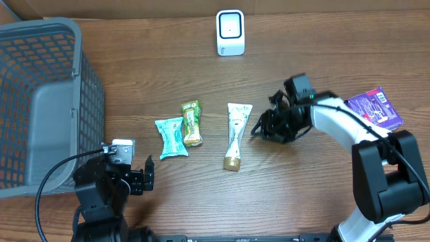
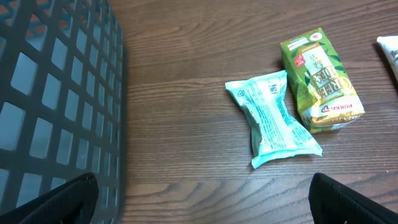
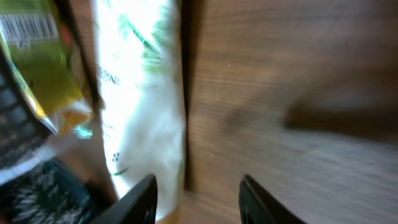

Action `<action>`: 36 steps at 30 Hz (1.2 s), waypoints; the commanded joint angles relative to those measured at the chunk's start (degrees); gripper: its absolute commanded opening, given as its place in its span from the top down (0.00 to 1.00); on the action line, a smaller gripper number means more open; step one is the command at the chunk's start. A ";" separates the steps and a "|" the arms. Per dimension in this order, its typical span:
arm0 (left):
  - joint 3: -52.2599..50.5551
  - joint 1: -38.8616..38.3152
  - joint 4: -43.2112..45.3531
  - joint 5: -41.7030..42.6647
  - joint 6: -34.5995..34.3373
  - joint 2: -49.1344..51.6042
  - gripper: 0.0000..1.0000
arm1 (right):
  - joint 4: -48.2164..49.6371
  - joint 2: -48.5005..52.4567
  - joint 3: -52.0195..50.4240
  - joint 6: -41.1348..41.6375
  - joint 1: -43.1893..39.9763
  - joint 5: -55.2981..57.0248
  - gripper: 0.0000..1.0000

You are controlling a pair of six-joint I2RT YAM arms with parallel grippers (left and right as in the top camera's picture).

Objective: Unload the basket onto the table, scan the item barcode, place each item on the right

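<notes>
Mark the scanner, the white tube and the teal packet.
scanner (image 1: 230, 32), overhead view, front face.
white tube (image 1: 237, 128), overhead view, mid body.
teal packet (image 2: 273, 118), left wrist view, wrapper centre.

1 grey plastic basket (image 1: 91, 101), lattice walls, solid floor, standing upright at left end of table, top open. Brown wood-grain table (image 1: 168, 67) beneath. Left wrist view: basket wall fills left side.

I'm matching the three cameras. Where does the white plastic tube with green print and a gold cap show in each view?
Overhead: the white plastic tube lies near the centre, gold cap toward the bottom.
Left wrist: only its white corner shows, at the right edge.
Right wrist: it runs left of centre, blurred.
Shared landmark: the green tea carton beside it.
</notes>
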 commanded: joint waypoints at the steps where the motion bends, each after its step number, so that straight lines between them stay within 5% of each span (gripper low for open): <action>1: 0.04 0.28 0.20 -0.24 1.07 -0.17 0.00 | -6.27 -0.59 9.99 -5.11 2.97 14.01 0.57; 6: 0.04 0.28 0.20 -0.24 1.07 -0.17 0.00 | -11.04 -0.59 17.44 -5.22 10.73 24.61 0.60; 16: 0.04 0.28 0.20 -0.24 1.07 -0.17 0.00 | -5.64 1.86 17.35 8.28 21.00 30.16 0.96; 36: 0.04 0.28 0.20 -0.24 1.07 -0.17 0.01 | 0.04 1.90 8.94 11.67 21.16 32.15 0.96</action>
